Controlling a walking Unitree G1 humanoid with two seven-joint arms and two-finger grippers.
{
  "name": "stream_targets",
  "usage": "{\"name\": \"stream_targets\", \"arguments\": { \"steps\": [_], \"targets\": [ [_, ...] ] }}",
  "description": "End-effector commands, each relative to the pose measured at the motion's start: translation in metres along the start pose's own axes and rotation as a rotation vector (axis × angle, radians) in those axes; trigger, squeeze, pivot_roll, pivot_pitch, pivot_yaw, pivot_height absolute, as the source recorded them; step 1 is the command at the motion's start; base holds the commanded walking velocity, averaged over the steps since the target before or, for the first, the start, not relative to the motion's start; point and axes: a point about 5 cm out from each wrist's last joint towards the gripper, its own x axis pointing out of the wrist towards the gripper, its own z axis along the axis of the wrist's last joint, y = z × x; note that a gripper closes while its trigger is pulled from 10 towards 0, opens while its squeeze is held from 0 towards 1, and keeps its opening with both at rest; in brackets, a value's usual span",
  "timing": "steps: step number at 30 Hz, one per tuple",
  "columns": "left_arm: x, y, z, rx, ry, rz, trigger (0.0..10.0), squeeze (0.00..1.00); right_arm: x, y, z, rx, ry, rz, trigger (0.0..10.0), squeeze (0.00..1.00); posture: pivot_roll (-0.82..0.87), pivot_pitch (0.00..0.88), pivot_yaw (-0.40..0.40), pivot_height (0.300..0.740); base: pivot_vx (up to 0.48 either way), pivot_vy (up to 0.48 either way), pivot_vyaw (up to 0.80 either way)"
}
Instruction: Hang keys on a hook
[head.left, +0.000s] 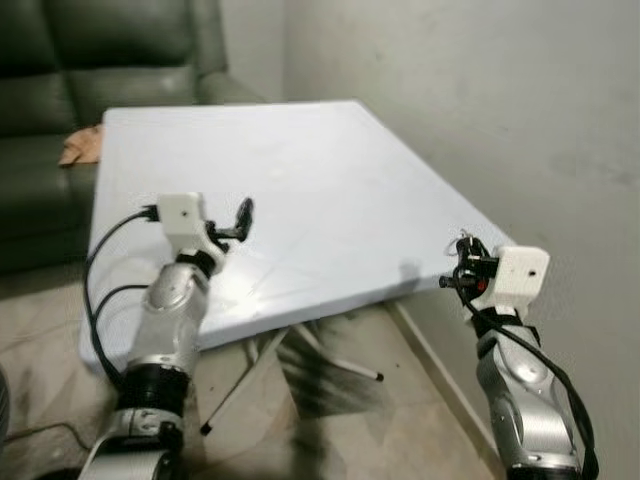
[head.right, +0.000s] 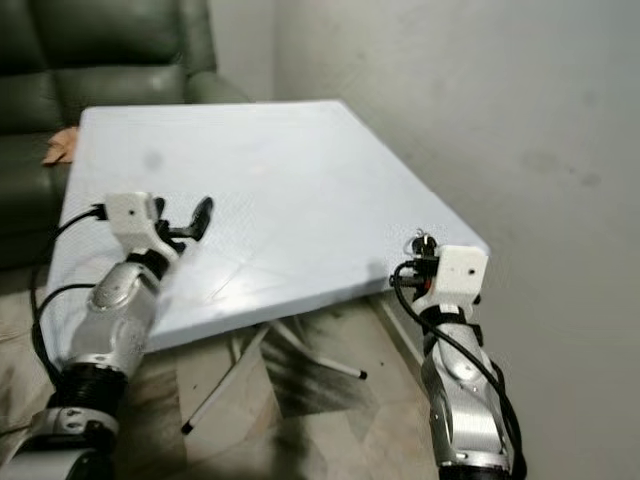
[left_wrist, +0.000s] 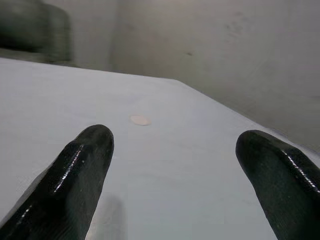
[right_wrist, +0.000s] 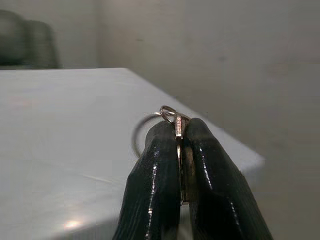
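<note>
Pinching the keys edge-on, ring poking just past its tips, the right gripper hovers at the table corner nearest the wall; the left gripper is spread, empty, farther off.

Lighting is dim and flat, with a greenish-grey cast. The white table is the brightest surface, carrying a soft glare patch near its front edge. Diffuse shadows fall beneath it on the floor, which appears smeared. The sofa lies in shade. Both wrist views show soft, unfocused backgrounds and faint highlights on the black fingers.
</note>
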Motion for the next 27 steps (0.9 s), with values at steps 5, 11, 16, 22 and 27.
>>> {"name": "stream_targets", "arguments": {
  "steps": [5,11,16,22,27],
  "targets": [
    [0.0024,-0.0105,-0.0040,0.002,0.019,-0.025,10.0,0.00,0.0007,-0.0065,0.0015,-0.013,-0.002,-0.019,10.0,0.00,-0.09,0.000,-0.060,0.740,0.000,0.000,-0.77],
    [0.0023,-0.0109,-0.0043,0.009,0.018,-0.031,10.0,0.00,-0.0009,-0.0062,0.0010,-0.015,0.001,-0.018,10.0,0.00,-0.09,0.000,-0.060,0.740,0.000,0.000,-0.77],
    [0.0031,-0.0121,-0.0041,0.021,0.015,-0.034,10.0,0.00,-0.0002,-0.0069,0.0008,-0.017,0.002,-0.020,10.0,0.00,-0.10,0.000,-0.061,0.740,0.000,0.000,-0.77],
    [0.0033,-0.0104,-0.0024,0.041,0.006,-0.030,10.0,0.00,0.0003,-0.0071,0.0012,-0.017,0.000,-0.025,10.0,0.00,-0.10,0.000,-0.061,0.740,0.000,0.000,-0.77],
    [0.0028,-0.0089,-0.0016,0.033,0.000,-0.029,10.0,0.00,-0.0002,-0.0075,0.0010,-0.016,0.002,-0.027,10.0,0.00,-0.10,0.000,-0.062,0.740,0.000,0.000,-0.77]
  ]
}}
